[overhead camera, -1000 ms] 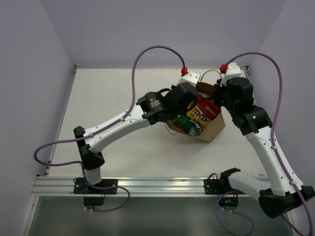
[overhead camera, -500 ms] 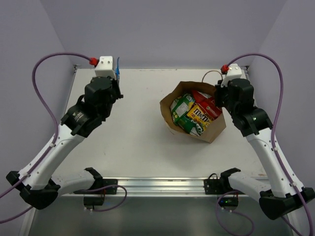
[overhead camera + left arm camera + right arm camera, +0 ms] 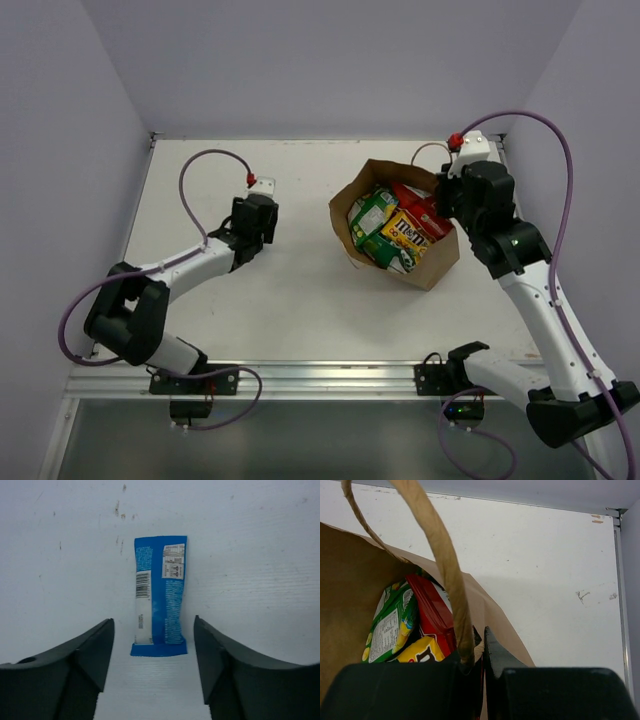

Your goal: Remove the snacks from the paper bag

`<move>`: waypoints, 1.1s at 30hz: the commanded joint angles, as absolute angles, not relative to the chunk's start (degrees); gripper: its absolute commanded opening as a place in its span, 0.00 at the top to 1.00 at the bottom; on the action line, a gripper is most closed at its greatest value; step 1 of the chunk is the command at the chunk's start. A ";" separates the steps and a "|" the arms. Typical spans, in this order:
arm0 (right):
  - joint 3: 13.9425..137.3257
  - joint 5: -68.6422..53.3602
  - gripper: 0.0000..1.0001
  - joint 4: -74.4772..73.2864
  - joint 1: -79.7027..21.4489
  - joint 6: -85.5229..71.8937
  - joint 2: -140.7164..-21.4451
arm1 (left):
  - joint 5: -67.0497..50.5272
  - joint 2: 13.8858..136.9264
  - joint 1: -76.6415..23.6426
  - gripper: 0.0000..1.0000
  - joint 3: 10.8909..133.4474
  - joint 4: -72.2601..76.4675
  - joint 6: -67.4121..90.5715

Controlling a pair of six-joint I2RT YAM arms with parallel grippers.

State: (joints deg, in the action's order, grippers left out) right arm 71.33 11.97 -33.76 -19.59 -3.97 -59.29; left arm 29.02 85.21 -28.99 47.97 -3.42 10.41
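The brown paper bag (image 3: 432,262) stands open at the right of the table. In it I see snacks: a green packet (image 3: 369,214), a yellow packet (image 3: 405,232) and a red bag (image 3: 421,208). My right gripper (image 3: 446,200) is shut on the paper bag's right rim (image 3: 492,612), next to a twisted handle (image 3: 445,555); the green packet (image 3: 390,625) and red bag (image 3: 432,610) show inside. My left gripper (image 3: 154,655) is open, low over the table, and a blue snack bar (image 3: 160,595) lies flat just beyond its fingertips (image 3: 100,645). From above, the left gripper (image 3: 255,220) hides that bar.
Purple cables (image 3: 205,170) loop above both arms. Grey walls close the table on three sides, with a metal rail (image 3: 320,375) along the near edge. White table (image 3: 300,290) lies between the left gripper and the bag.
The left arm swung from the bag to the far left with a blue bar, then came down left of the bag. Its jaws opened and the bar lies on the table. The right gripper stayed put.
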 commanded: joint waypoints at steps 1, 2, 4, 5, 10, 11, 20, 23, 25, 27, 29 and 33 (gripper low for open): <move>71.19 10.28 1.00 -30.32 -19.78 -3.69 -57.75 | 25.69 81.49 -28.83 0.22 51.24 1.94 11.69; 71.28 10.20 1.00 -30.32 -19.78 -3.60 -57.48 | 24.45 77.99 -28.83 0.10 51.33 0.63 11.86; 71.54 9.84 1.00 -30.50 -19.78 -3.60 -57.39 | 21.03 74.55 -28.83 0.00 53.34 -4.88 12.48; 71.80 9.76 1.00 -30.67 -19.78 -3.52 -57.48 | 19.70 71.66 -28.92 0.00 54.65 -7.01 13.52; 71.90 8.79 1.00 -30.15 -19.78 -2.38 -56.78 | 6.80 66.28 -33.82 0.04 65.82 -15.64 16.08; 72.07 8.70 1.00 -30.15 -19.86 -2.11 -56.69 | 5.64 65.66 -35.49 0.05 67.14 -16.43 16.35; 73.04 6.15 1.00 -30.94 -20.48 -0.62 -57.13 | -8.53 76.26 -52.28 0.14 82.78 -16.53 17.23; 72.60 6.07 1.00 -30.76 -20.57 -0.53 -57.39 | -9.40 81.97 -56.94 0.18 86.47 -14.51 17.58; 72.42 5.45 1.00 -30.94 -20.65 -0.44 -57.66 | -9.06 85.06 -59.76 0.20 89.45 -14.24 17.32; 72.42 5.27 1.00 -31.02 -20.83 -0.44 -57.83 | -9.05 89.20 -60.99 0.22 91.13 -14.41 16.96; 72.51 5.10 1.00 -31.11 -20.92 -0.44 -57.75 | -8.70 92.44 -61.00 0.22 92.72 -14.85 17.14; 72.16 4.83 1.00 -31.03 -21.18 -0.44 -57.31 | -3.88 96.94 -61.08 0.21 95.36 -18.54 16.52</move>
